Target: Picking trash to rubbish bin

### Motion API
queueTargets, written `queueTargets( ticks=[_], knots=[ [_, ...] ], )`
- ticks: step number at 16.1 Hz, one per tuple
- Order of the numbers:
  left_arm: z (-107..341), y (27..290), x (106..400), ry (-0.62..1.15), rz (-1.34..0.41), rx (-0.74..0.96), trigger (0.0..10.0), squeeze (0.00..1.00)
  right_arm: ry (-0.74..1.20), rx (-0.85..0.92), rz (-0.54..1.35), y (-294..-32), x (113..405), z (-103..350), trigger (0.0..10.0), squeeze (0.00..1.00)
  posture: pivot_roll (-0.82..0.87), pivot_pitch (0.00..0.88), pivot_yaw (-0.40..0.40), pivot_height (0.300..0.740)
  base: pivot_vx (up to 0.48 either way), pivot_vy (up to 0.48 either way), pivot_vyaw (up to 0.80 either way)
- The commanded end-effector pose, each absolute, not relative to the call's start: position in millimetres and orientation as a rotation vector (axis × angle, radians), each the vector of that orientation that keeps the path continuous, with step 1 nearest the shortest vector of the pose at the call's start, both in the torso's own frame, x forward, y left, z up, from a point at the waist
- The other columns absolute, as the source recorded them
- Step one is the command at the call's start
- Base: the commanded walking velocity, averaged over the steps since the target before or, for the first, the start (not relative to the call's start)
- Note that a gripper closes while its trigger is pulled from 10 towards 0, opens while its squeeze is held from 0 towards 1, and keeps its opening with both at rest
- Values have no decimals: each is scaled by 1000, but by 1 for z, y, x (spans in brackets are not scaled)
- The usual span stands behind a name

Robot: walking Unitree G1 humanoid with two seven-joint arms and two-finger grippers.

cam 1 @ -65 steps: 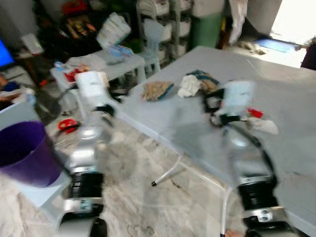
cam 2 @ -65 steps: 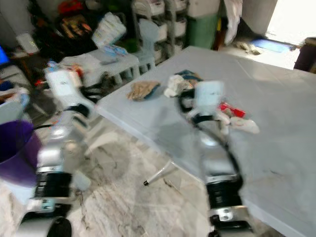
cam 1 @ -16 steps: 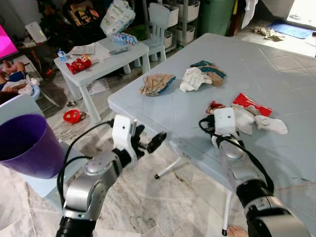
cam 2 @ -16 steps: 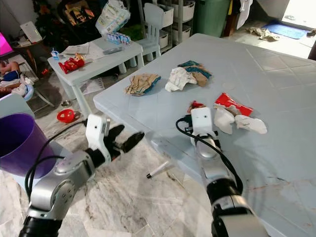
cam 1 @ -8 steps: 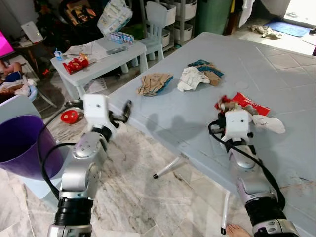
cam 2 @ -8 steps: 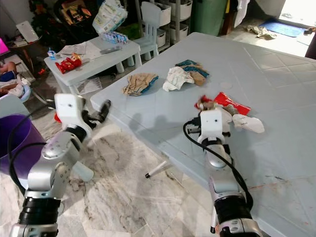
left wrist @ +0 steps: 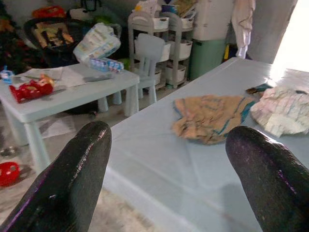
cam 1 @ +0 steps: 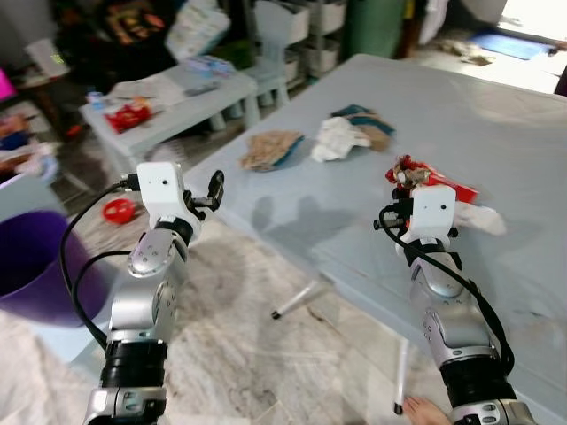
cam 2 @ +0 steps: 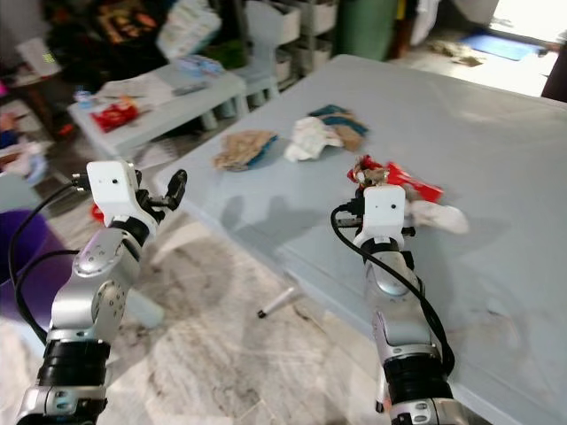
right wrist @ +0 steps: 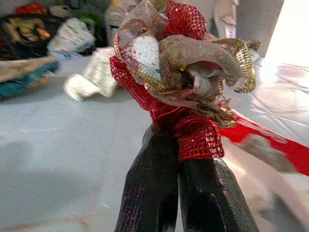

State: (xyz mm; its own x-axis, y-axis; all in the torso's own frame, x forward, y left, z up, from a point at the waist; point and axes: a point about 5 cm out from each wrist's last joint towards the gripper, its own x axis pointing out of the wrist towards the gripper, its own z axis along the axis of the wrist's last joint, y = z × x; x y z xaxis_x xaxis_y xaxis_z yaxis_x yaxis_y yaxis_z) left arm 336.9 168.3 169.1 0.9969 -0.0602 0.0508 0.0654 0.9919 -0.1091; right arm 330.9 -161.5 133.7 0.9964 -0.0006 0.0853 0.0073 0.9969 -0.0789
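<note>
From the head views, my right tool is raised over the pale blue plastic desk, clenched on a crumpled red-and-gold mesh ribbon, while my left tool hangs off the desk's corner and the purple plastic bin stands on a pale blue plastic chair well to my left. Through the left wrist, that tool's fingers are spread wide with nothing between them, facing a tan-and-teal crumpled wrapper lying on the desk. Through the right wrist the ribbon sits pinched at my fingertips; I judge one piece is picked but not binned, with several pieces left.
</note>
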Motion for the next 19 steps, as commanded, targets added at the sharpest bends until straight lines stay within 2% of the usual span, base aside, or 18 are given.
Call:
queueTargets(
  ticks=[1,2,6,19],
  knots=[
    [171,170,339,-57,-54,-113,10000,0,-106,-73,0,-161,332,142,0,0,26,20,52,740,0,0,-800],
    [171,171,340,-59,-52,-113,10000,0,-106,-74,2,-161,332,143,0,0,25,15,51,740,0,0,-800],
    [175,173,344,-64,-46,-119,10000,0,-119,-76,7,-162,334,147,0,0,26,1,52,740,0,84,0],
    [176,174,350,-67,-45,-114,10000,0,-122,-74,-6,-166,336,149,0,0,22,7,55,740,0,462,0]
  ],
)
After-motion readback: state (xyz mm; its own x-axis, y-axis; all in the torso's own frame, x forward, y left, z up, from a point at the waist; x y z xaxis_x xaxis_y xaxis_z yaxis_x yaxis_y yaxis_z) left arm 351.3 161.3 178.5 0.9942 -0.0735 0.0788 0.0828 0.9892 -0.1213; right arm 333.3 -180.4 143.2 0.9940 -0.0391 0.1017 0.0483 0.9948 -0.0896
